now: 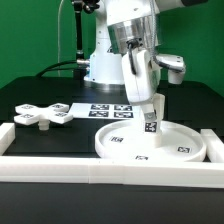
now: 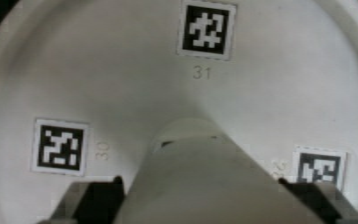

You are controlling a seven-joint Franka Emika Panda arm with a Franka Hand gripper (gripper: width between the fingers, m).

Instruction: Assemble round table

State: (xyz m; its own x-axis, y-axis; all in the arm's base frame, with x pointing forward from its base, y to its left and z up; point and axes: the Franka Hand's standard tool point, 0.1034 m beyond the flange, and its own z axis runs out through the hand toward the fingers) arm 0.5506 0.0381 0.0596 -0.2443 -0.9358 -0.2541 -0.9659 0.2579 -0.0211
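The robot arm (image 1: 135, 45) reaches down over the dark bench (image 1: 60, 140), its tool (image 1: 150, 100) held fairly wide open by its grip on a short white post (image 1: 152, 122). The post is upright over the middle of the large rimmed disc (image 1: 180, 150). The pictures do not show whether its lower end touches the disc's floor.

In the wrist view, the 2 dark fingers (image 2: 96, 203) press against either side of the post (image 2: 202, 160), with the tool (image 2: 202, 202) centred on it. The disc (image 2: 123, 70) fills the rest of that picture and carries 3 square tags, 1 of them (image 2: 206, 28) above the number 31.

Well apart, toward the exterior view's left, the cross-shaped piece (image 1: 45, 113) stands on a short stem on the bench. The marker board (image 1: 108, 108) lies between it and the arm's base. White rails (image 1: 100, 170) border the bench, and the disc sits just behind the front 1.
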